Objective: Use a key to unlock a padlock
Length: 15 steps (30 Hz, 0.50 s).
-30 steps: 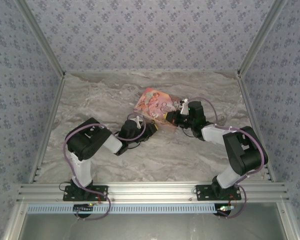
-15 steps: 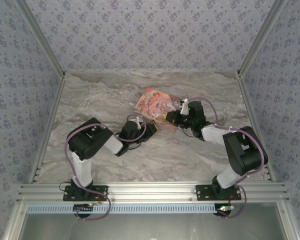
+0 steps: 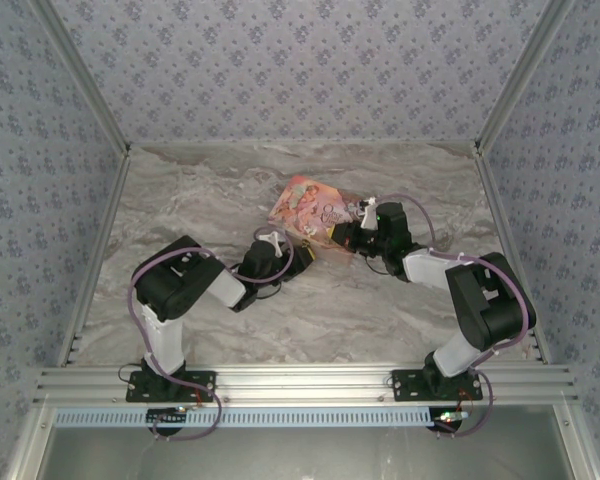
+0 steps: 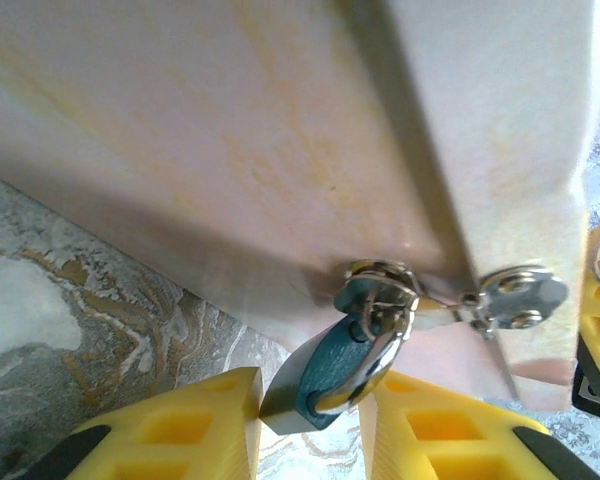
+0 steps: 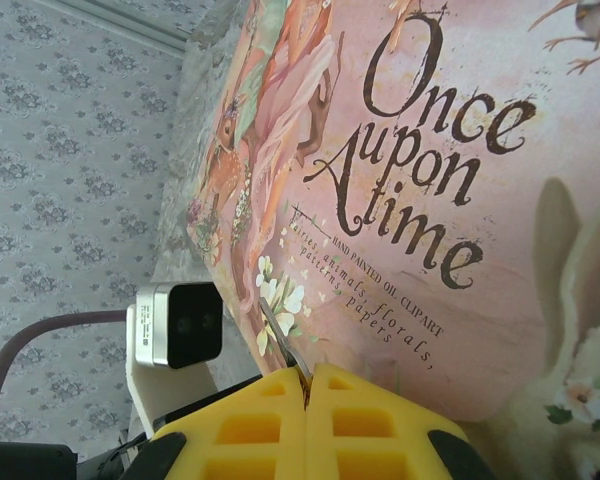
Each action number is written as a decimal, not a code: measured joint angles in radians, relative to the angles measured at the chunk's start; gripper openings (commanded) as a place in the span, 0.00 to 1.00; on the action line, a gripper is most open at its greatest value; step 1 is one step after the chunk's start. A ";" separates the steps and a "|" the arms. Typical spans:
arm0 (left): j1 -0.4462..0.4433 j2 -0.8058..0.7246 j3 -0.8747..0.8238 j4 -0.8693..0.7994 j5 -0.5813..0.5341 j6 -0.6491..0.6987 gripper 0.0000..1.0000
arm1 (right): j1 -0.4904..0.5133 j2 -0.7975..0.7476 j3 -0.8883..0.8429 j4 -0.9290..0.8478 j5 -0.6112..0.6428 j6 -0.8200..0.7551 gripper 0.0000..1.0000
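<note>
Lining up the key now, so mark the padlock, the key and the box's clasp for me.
padlock (image 4: pixel 320 375): left wrist view, on its blue body.
key (image 5: pixel 280 340): right wrist view, on its thin metal tip.
clasp (image 4: pixel 525 295): left wrist view, on its round silvery plate.

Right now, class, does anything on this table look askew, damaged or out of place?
The pink illustrated box lies skewed to the table edges. The blue padlock hangs at a slant from the box's metal hasp. Nothing looks spilled or damaged.

Left gripper (image 3: pixel 305 253) and right gripper (image 3: pixel 339 238) sit close beside the pink box (image 3: pixel 313 212).
</note>
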 measured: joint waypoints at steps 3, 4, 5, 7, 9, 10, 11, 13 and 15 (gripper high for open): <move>-0.007 -0.005 0.008 0.002 -0.006 0.004 0.29 | 0.000 0.000 0.000 0.000 0.000 0.000 0.00; -0.011 -0.005 0.011 0.002 -0.009 0.004 0.29 | 0.000 0.000 0.000 0.000 0.000 0.000 0.00; -0.015 -0.005 0.012 0.002 -0.010 0.004 0.29 | 0.000 0.000 0.000 0.000 0.000 0.000 0.00; -0.021 -0.005 0.013 0.002 -0.015 0.003 0.29 | 0.000 0.000 -0.001 0.001 0.000 0.000 0.00; -0.027 -0.005 0.013 0.002 -0.026 0.002 0.29 | 0.000 0.000 -0.002 0.002 0.000 0.000 0.00; -0.030 -0.005 0.013 0.002 -0.032 -0.002 0.29 | 0.000 0.000 -0.002 0.003 0.000 0.000 0.00; -0.031 -0.005 0.013 0.001 -0.038 -0.006 0.29 | 0.000 0.000 -0.004 0.006 0.000 0.000 0.00; -0.031 -0.005 0.013 0.001 -0.051 -0.014 0.29 | 0.000 0.000 -0.006 0.011 0.000 0.000 0.00; -0.034 -0.005 0.013 0.001 -0.066 -0.027 0.29 | 0.001 -0.001 -0.006 0.013 0.000 0.000 0.00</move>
